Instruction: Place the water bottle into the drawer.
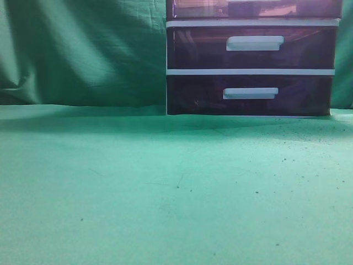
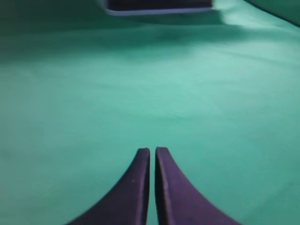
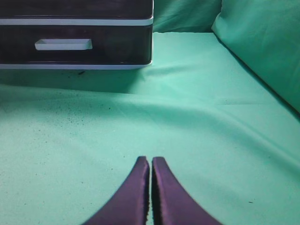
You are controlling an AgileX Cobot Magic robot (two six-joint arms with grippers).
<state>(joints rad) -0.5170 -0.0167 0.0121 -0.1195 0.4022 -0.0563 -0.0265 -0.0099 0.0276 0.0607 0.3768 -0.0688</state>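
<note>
– Green cloth (image 1: 165, 193) everywhere: matte, faintly creased, peppered with dark specks near the unit (image 1: 251, 61), and hung in soft folds as a backdrop behind it.

– And the unit itself?

– White frame, boxy, standing at the back right of the exterior view. 3 dark purple-brown translucent fronts, glossy plastic. The drawer (image 1: 253, 8) is the top one, cut off by the upper edge of that view, so whether it is pushed in I cannot tell. The 2 below it each carry a white bar handle with rounded ends.

– The bottle?

– No view shows it.

– Grippers?

– Left gripper (image 2: 153, 151): 2 dark, smooth, curved fingers (image 2: 136, 187) tapering to tips pressed almost together, a hairline gap between them, nothing held, hanging above bare cloth. Right gripper (image 3: 150, 160): same shape, tips closed the same way, empty, pointing toward the unit's right corner.
</note>
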